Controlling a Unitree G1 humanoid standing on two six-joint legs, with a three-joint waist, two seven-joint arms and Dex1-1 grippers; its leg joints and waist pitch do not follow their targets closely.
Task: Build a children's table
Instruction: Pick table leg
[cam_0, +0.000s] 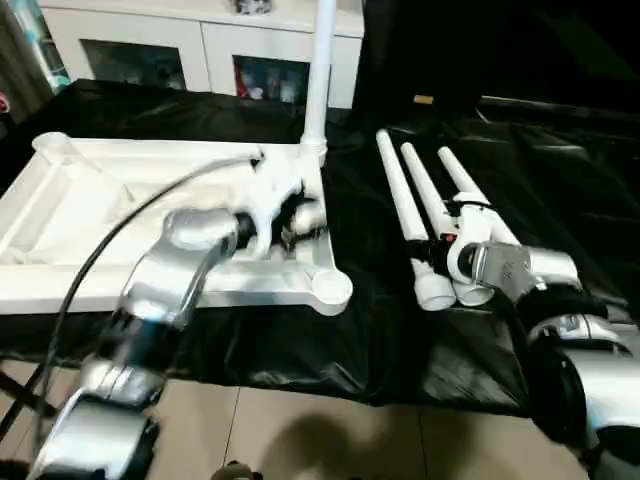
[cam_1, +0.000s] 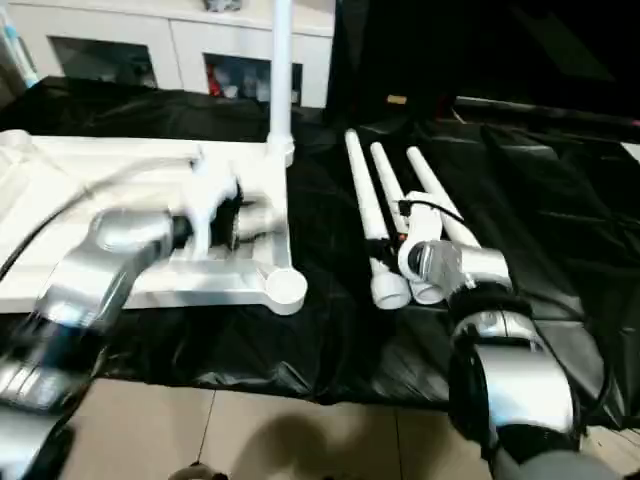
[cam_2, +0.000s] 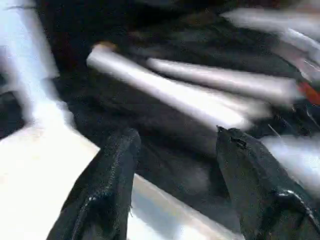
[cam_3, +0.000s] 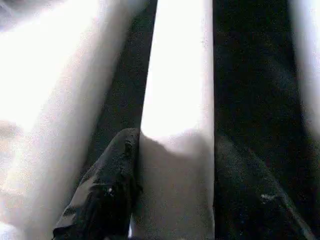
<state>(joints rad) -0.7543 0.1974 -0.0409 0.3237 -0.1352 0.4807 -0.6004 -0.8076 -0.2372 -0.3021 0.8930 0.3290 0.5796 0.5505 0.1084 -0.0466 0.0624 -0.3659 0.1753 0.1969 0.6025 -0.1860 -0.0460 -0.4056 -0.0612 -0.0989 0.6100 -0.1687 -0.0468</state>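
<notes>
The white tabletop (cam_0: 60, 220) lies underside up on a black cloth, with a round corner socket (cam_0: 330, 288) at its near right. One white leg (cam_0: 320, 70) stands upright in the far right corner. Three more legs lie side by side to the right. My left gripper (cam_2: 175, 137) hovers open over the tabletop's right edge, with nothing between its fingers. My right gripper (cam_3: 175, 137) is down on the leftmost of the three legs near its thick end. Its two black fingers press against both sides of that leg.
A white cabinet (cam_0: 150, 50) with glass-fronted doors stands behind the work. The black cloth (cam_0: 560, 180) covers the surface out to the right. Tiled floor (cam_0: 320, 440) shows below its front edge. A grey cable (cam_0: 130, 215) arcs over the tabletop to my left wrist.
</notes>
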